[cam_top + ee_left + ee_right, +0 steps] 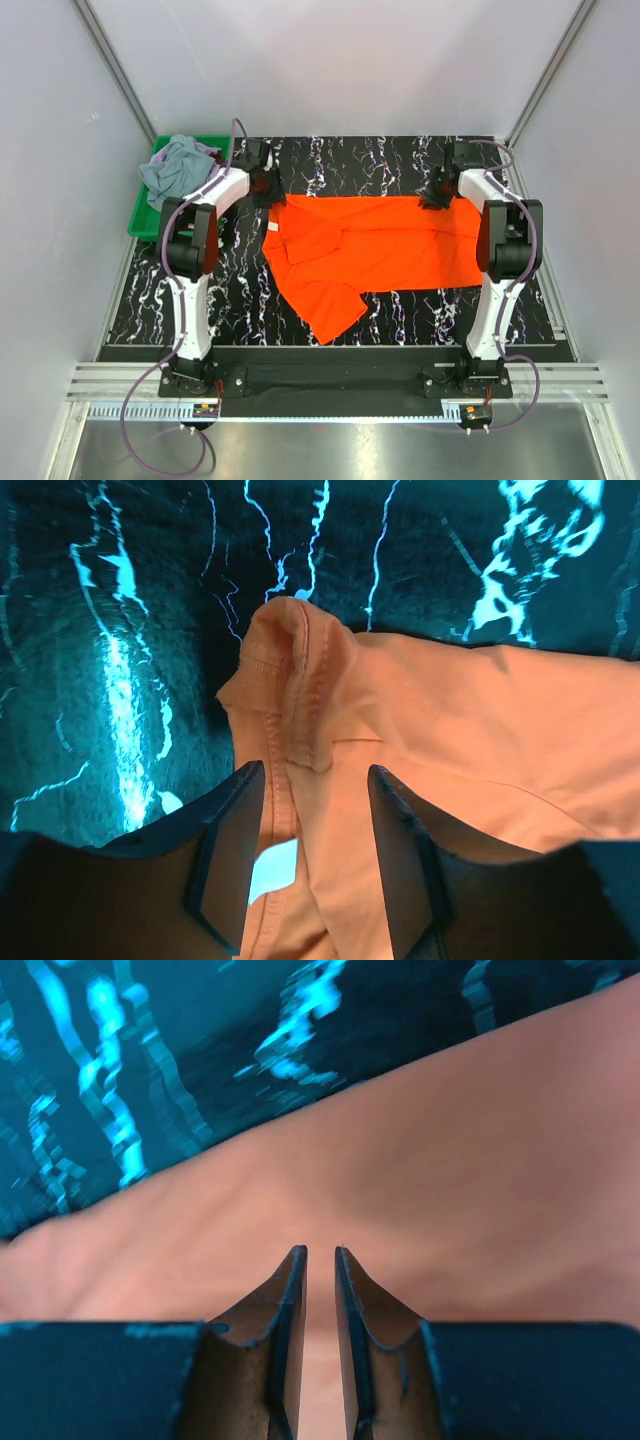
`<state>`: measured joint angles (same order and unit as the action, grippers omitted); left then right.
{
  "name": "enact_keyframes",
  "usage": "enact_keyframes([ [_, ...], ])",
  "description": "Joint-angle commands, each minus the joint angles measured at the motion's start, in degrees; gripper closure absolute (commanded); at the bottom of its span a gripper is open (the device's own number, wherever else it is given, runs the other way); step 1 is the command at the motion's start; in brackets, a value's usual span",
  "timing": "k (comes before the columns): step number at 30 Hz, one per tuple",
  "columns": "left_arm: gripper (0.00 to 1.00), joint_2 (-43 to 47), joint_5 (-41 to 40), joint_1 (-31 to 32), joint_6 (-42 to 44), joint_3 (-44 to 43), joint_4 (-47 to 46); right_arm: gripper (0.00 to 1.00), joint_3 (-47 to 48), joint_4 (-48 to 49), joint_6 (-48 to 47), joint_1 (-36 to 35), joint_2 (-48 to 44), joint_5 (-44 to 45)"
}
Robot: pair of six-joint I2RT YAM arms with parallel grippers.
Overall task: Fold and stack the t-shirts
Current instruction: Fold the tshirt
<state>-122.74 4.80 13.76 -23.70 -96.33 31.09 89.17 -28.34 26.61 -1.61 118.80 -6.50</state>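
A bright orange-red t-shirt (390, 245) lies spread across the middle of the table, with one sleeve pointing toward the near edge. My left gripper (268, 188) is at the shirt's far left corner. In the left wrist view it (314, 772) is open, its fingers (232, 850) on either side of a stitched seam of the shirt (480, 730), and a small white label (275, 870) shows below. My right gripper (437, 195) is at the far right edge. Its jaws (319, 1252) stand a narrow gap apart just above the orange cloth (450, 1160), with nothing pinched between them.
A green bin (140, 225) sits on the table's far left corner with a crumpled grey-blue t-shirt (172, 172) in it. The black marbled table (380, 160) shows beyond and in front of the orange shirt. Grey walls close in on both sides.
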Motion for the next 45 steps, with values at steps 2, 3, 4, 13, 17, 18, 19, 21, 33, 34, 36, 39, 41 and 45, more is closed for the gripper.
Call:
enact_keyframes([
  [2, 0.51, -1.7, -0.3, 0.0, 1.9, -5.1, -0.3, 0.76, 4.6, -0.1, -1.4, 4.4, 2.9, 2.4],
  [3, 0.52, -2.9, -0.9, -0.1, 1.8, -5.8, 0.2, 0.76, 5.3, -0.2, -1.3, 5.6, 3.4, 2.7],
  [4, 0.56, -3.4, -1.0, -0.2, 1.6, -6.1, 0.4, 0.76, 5.8, -0.3, -1.3, 6.3, 4.5, 2.9],
  [13, 1.0, -4.9, -1.6, -1.9, -0.2, -6.8, -0.5, 0.77, 8.7, 0.0, -1.6, 10.8, 9.0, 4.0],
  [17, 1.0, -4.4, -4.7, -2.2, -1.3, -6.8, 0.5, 0.77, 11.1, -1.5, -0.6, 12.6, 11.4, 4.0],
  [18, 1.0, -4.3, -4.7, -2.2, -1.4, -6.8, 0.5, 0.77, 11.8, -1.8, -0.5, 12.6, 11.4, 4.8],
  [19, 1.0, -4.1, -4.6, -2.3, -1.5, -6.9, 0.6, 0.77, 12.1, -2.3, -0.2, 12.6, 11.4, 5.4],
  [21, 1.0, -3.6, -6.9, -2.3, -1.7, -7.0, 0.9, 0.77, 12.4, -2.2, 0.4, 12.7, 11.3, 5.1],
  [33, 0.64, -2.2, 1.4, -4.1, -4.5, -9.7, 1.4, 0.78, 15.9, -2.7, 1.4, 13.1, 14.4, 2.9],
  [34, 0.6, -1.5, 2.0, -4.1, -3.8, -9.6, 0.3, 0.78, 15.8, -2.0, 1.3, 13.1, 14.1, 2.0],
  [36, 0.54, -0.7, 2.2, -4.1, -2.4, -9.7, -1.0, 0.78, 15.2, -1.1, 1.8, 13.1, 13.5, 1.6],
  [39, 0.47, -4.1, 2.0, -4.1, -0.4, -13.6, 0.9, 0.78, 15.0, -0.8, 2.0, 13.1, 13.0, 1.3],
  [41, 0.47, -6.7, 2.6, -4.1, 0.8, -17.5, 3.1, 0.78, 14.9, -0.7, 1.9, 13.1, 12.9, 1.5],
  [45, 0.46, -9.4, 7.8, -4.1, 1.3, -18.9, 2.5, 0.78, 15.0, -0.6, 1.4, 13.2, 12.7, 1.7],
])
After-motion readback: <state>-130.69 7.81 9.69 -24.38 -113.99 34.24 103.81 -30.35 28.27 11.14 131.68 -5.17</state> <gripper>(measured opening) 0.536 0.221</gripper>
